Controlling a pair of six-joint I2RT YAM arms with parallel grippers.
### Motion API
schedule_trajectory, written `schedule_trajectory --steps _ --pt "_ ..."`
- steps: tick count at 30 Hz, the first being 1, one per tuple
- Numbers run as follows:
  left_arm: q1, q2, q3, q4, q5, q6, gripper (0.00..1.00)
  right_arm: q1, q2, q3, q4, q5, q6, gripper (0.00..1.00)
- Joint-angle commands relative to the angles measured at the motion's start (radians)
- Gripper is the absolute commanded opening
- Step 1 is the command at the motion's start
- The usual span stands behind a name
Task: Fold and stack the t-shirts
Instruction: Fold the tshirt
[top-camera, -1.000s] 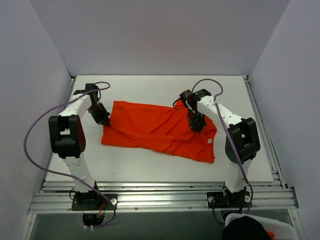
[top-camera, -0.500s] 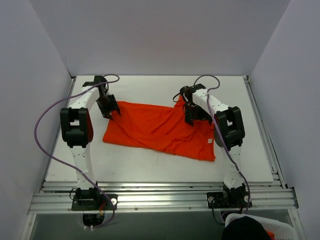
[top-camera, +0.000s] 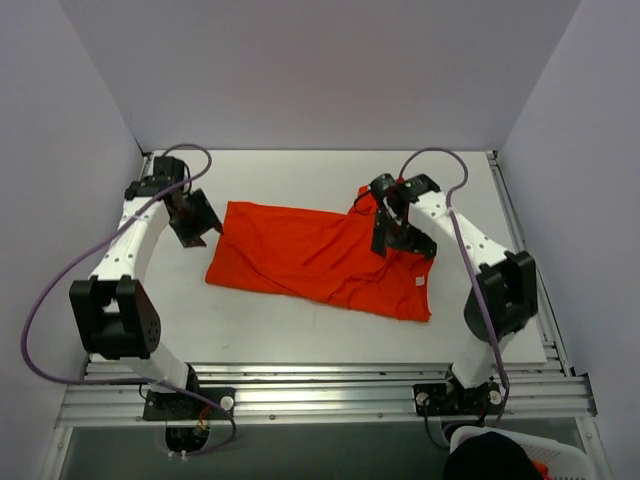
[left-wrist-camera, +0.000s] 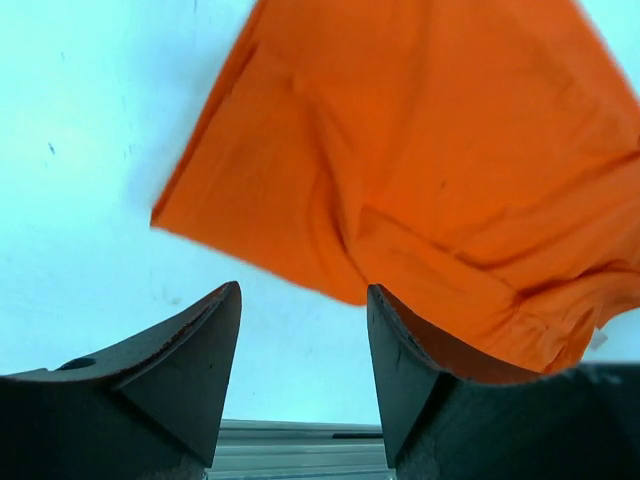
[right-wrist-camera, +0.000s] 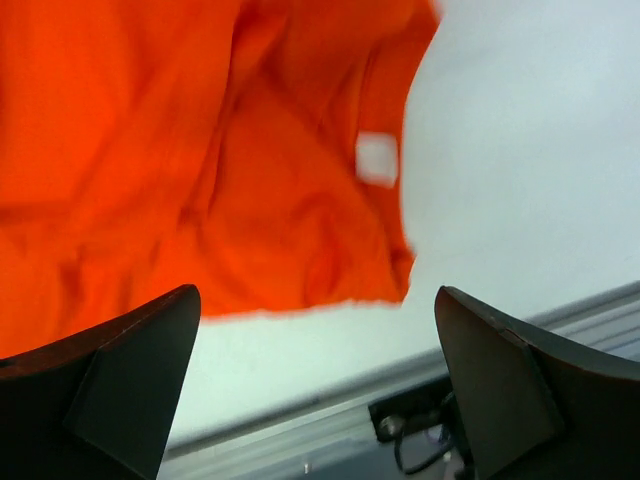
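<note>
One orange-red t-shirt (top-camera: 320, 260) lies folded into a long band across the middle of the white table (top-camera: 300, 330), its white neck label (top-camera: 420, 282) showing near the right end. My left gripper (top-camera: 196, 222) hangs open just off the shirt's far-left corner, with nothing between its fingers (left-wrist-camera: 190, 350). My right gripper (top-camera: 400, 240) is raised over the shirt's right end, jaws wide open and empty. In the right wrist view the t-shirt (right-wrist-camera: 200, 160) and its label (right-wrist-camera: 377, 158) lie below the spread fingers (right-wrist-camera: 500, 380).
White walls close in the table on three sides. A metal rail (top-camera: 320, 385) runs along the near edge by the arm bases. A white basket (top-camera: 520, 458) with dark cloth sits below the rail at bottom right.
Both grippers opened and let go of the shirt. The left one rose off the corner; the right one lifted slightly over the right end. The shirt settled flat.
</note>
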Motion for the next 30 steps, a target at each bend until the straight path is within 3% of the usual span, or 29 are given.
schedule_trajectory --steps 1,4,11,22,30 --pt "-0.003 -0.094 -0.252 0.031 0.043 -0.075 0.62 0.041 -0.167 -0.218 -0.030 -0.189 0.069 0.99" --pt "-0.004 -0.160 -0.417 0.077 0.078 -0.100 0.61 0.059 -0.264 -0.346 0.010 -0.229 0.097 0.97" --pt "-0.006 -0.169 -0.563 0.169 0.115 -0.132 0.61 0.069 -0.339 -0.576 0.088 -0.272 0.126 0.96" --pt "-0.003 -0.077 -0.479 0.218 0.022 -0.140 0.61 0.055 -0.187 -0.517 0.165 -0.238 0.091 0.94" --pt "0.005 -0.056 -0.468 0.190 -0.127 -0.176 0.61 0.037 -0.210 -0.543 0.151 -0.221 0.083 0.94"
